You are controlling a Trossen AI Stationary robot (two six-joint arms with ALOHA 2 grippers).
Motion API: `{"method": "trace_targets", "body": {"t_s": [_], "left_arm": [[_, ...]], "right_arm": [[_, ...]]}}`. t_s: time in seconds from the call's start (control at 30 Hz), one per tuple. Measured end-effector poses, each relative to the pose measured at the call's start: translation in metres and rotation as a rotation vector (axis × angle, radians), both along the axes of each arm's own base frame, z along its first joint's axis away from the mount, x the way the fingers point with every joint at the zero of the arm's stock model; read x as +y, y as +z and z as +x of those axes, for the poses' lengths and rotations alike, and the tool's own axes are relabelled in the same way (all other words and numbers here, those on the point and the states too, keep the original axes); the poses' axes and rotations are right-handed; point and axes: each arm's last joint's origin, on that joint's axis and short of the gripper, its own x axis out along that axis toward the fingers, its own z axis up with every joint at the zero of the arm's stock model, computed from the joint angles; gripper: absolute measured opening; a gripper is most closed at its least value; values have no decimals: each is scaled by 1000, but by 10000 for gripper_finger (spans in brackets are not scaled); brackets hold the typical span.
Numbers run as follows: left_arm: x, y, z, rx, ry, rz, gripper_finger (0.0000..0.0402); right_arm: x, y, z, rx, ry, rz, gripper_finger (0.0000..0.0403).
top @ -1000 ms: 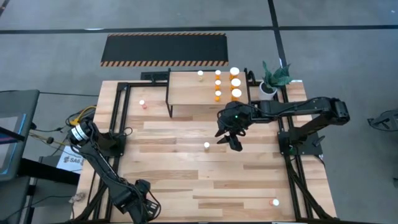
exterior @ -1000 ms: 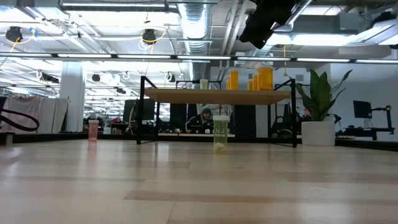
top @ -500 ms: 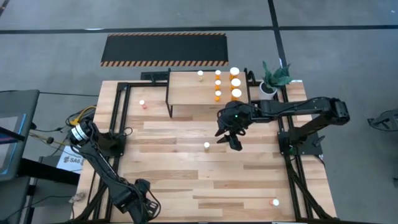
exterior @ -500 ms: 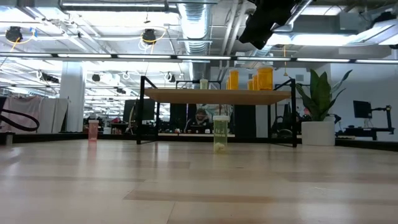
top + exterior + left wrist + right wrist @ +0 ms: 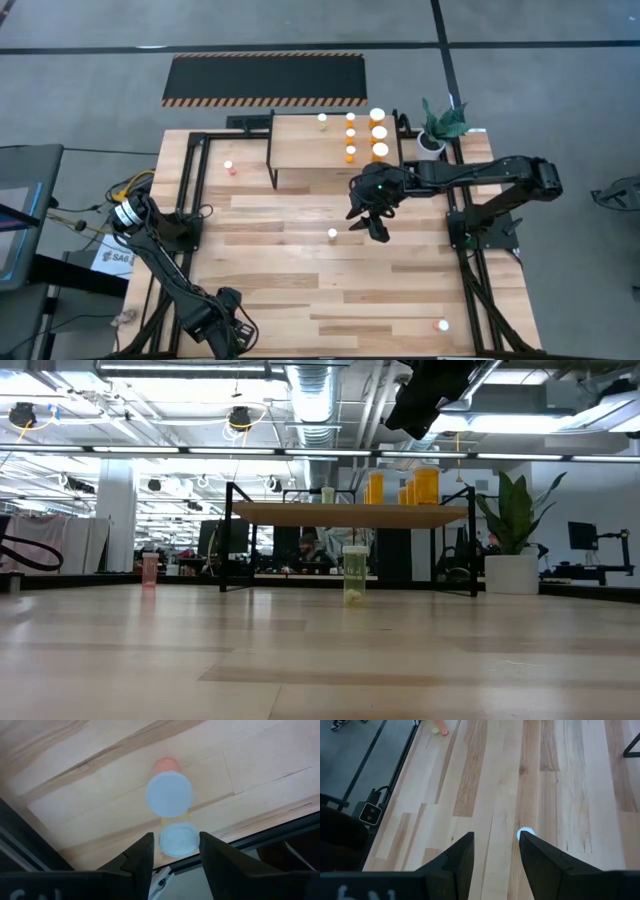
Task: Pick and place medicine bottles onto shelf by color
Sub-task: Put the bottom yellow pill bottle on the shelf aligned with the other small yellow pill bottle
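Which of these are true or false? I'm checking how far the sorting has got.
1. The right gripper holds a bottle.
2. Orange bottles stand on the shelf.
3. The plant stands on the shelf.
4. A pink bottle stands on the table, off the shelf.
1. False. The right gripper hangs over the table with its fingers apart and nothing between them, beside a pale yellow-green bottle.
2. True. Orange bottles stand on the shelf.
3. False. The plant stands on the table beside the shelf.
4. True. The pink bottle stands apart from the shelf.
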Motion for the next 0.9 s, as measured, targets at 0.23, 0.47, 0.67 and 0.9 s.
{"method": "trace_targets", "body": {"t_s": [0.23, 0.47, 0.67, 0.9], "left_arm": [[0, 0, 0, -2, -6, 0, 141], [0, 0, 0, -2, -6, 0, 141], [0, 0, 0, -2, -6, 0, 141], [0, 0, 0, -3, -9, -1, 141]], "right_arm": [[0, 0, 0, 1, 0, 1, 177], [0, 0, 0, 1, 0, 0, 177], [0, 0, 0, 1, 0, 1, 177], [0, 0, 0, 1, 0, 1, 177]]}}
